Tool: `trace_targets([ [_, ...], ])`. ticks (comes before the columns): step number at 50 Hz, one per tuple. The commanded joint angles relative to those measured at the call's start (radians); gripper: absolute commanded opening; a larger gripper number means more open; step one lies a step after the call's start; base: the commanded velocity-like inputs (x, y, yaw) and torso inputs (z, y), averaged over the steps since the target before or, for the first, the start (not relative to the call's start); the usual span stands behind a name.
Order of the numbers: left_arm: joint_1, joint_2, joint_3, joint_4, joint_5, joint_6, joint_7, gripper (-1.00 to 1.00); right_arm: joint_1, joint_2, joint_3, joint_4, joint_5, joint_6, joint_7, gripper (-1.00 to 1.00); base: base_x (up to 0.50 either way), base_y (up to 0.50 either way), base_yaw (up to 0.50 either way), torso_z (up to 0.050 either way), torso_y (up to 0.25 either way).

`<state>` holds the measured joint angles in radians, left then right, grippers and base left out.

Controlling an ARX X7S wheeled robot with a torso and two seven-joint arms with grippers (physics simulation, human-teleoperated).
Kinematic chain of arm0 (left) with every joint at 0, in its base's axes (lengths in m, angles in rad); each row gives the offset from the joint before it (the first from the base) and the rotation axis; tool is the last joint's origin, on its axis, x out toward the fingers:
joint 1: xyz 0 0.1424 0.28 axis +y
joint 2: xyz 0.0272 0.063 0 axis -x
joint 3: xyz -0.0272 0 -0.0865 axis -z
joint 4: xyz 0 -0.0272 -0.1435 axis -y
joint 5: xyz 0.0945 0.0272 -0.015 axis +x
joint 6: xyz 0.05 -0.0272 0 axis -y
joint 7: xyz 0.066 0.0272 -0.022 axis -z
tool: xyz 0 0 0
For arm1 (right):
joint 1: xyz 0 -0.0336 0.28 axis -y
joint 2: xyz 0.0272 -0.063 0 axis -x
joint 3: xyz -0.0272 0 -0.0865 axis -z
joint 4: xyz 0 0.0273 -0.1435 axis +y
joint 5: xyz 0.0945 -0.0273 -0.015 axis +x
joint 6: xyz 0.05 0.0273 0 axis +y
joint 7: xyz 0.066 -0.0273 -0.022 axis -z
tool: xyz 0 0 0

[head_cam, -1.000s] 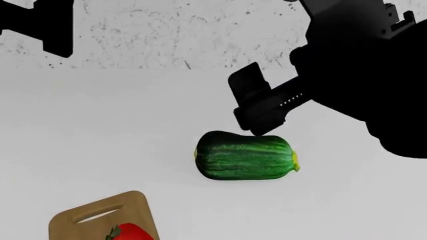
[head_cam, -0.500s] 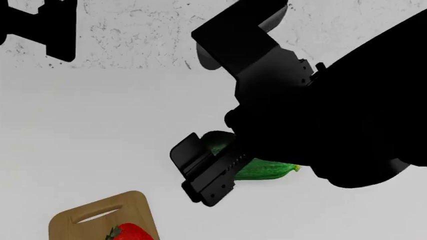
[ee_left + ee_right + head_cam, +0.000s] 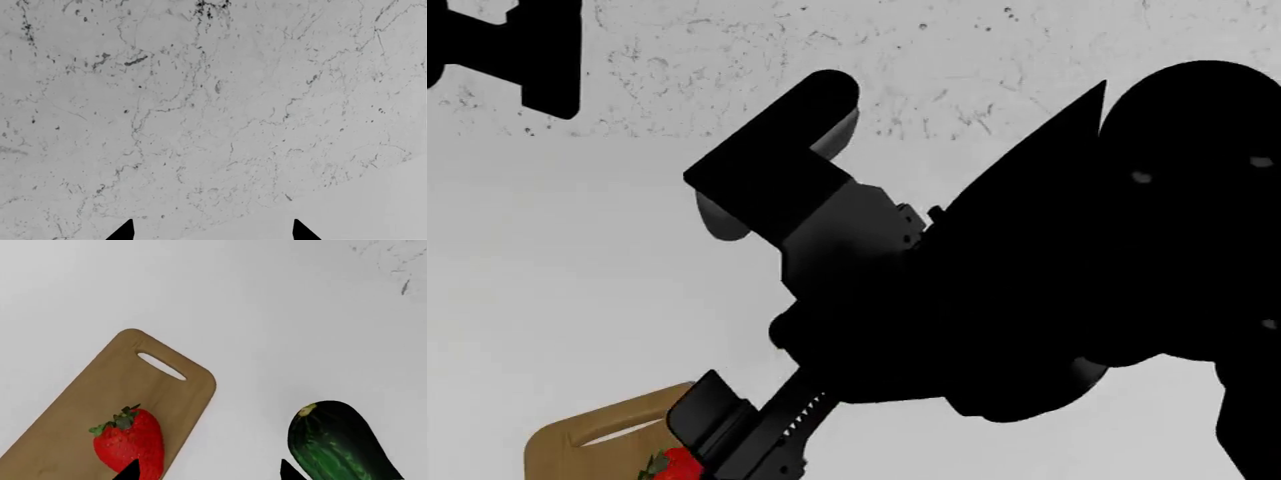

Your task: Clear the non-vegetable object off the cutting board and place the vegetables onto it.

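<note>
on a white counter (image 3: 280,305) backed by speckled marble, the right gripper (image 3: 208,471), fingers spread, hovers between strawberry (image 3: 130,444) and zucchini (image 3: 337,442); left gripper (image 3: 212,230) likewise spread.

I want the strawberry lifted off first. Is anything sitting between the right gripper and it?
Nothing visible does. In the right wrist view the strawberry lies alone on the cutting board, one fingertip of the right gripper just over it. The zucchini rests off the board, on the tabletop, to the side.

Open white counter (image 3: 267,300) all around the cutting board (image 3: 100,405), so approach is easy there. The strawberry (image 3: 130,442) takes up the board's middle, and the zucchini (image 3: 337,442) sits off its edge, with a bare gap between.
</note>
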<state>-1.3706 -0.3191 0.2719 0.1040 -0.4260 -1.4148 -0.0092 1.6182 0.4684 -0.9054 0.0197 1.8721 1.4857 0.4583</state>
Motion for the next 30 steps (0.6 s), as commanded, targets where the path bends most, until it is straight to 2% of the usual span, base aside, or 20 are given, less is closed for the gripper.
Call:
trace_targets([
  [1, -0.004, 0.023, -0.026, -0.012, 0.005, 0.01, 0.026, 1.0, -0.018, -0.05, -0.009, -0.017, 0.029, -0.029, -0.033, 1.0, 0.0, 0.0, 0.0, 0.0, 0.0],
  [9, -0.002, 0.021, -0.025, -0.016, 0.002, 0.015, 0.024, 1.0, -0.029, -0.089, -0.028, -0.009, 0.017, -0.039, -0.069, 1.0, 0.0, 0.0, 0.0, 0.0, 0.0],
  [14, -0.001, 0.017, -0.029, -0.018, 0.0, 0.016, 0.023, 1.0, -0.037, -0.112, -0.043, 0.009, -0.059, -0.033, -0.145, 1.0, 0.0, 0.0, 0.0, 0.0, 0.0],
  [30, -0.005, 0.011, -0.027, -0.022, -0.005, 0.018, 0.017, 1.0, -0.076, -0.13, -0.082, 0.018, -0.176, -0.067, -0.278, 1.0, 0.0, 0.0, 0.0, 0.0, 0.0],
])
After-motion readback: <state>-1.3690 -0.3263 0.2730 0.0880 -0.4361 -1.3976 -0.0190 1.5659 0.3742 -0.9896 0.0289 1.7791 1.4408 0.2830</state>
